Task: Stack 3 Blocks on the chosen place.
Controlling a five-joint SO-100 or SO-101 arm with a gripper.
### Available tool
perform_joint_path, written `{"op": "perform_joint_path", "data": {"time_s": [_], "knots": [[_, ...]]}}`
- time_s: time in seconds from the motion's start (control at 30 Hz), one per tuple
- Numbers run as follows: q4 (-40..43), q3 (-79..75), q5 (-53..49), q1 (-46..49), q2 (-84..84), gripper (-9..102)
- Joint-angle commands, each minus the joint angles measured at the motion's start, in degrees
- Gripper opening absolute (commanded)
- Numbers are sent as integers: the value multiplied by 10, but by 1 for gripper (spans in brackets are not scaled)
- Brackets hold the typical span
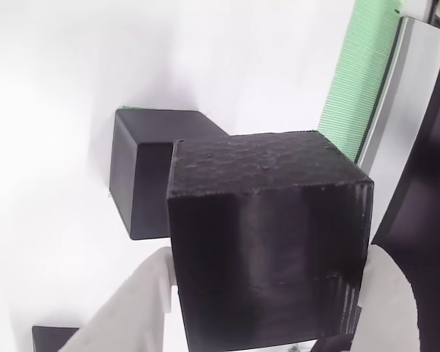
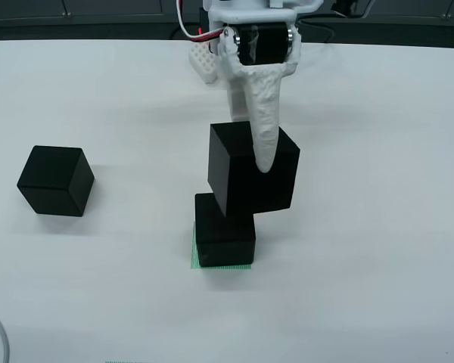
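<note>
White tabletop (image 2: 378, 249) under me, wide and plain, and my white two-finger gripper (image 2: 263, 155) hangs over the middle of it, clenched on a matte black cube (image 2: 234, 178). In the view that rides on me, that held cube (image 1: 268, 242) sits between my pale fingers (image 1: 132, 308), gripped on its side faces.

Below it sits a second matte black cube (image 2: 225, 240), squarely on the green-and-white striped patch (image 2: 222, 266), whose edge peeks out in front. The third black cube (image 2: 55, 180) waits well apart, left in the front view.

Here's the worry: my cube is tilted and offset, up and to the right of the base cube, corner low. If I let go like this, I judge it lands on an edge, rocks and tumbles off. If I drop down without levelling, that low corner could shove the base cube off the stripes. From my own view the base cube (image 1: 143, 176) sits off to the left, so centring is not done yet.
</note>
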Motion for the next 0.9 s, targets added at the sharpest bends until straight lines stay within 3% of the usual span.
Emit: {"op": "perform_joint_path", "data": {"time_s": [0.0, 0.23, 0.87], "knots": [[20, -50, -13, 12, -24, 16], [57, -111, -36, 39, -95, 16], [58, -130, -35, 53, -156, 16]]}}
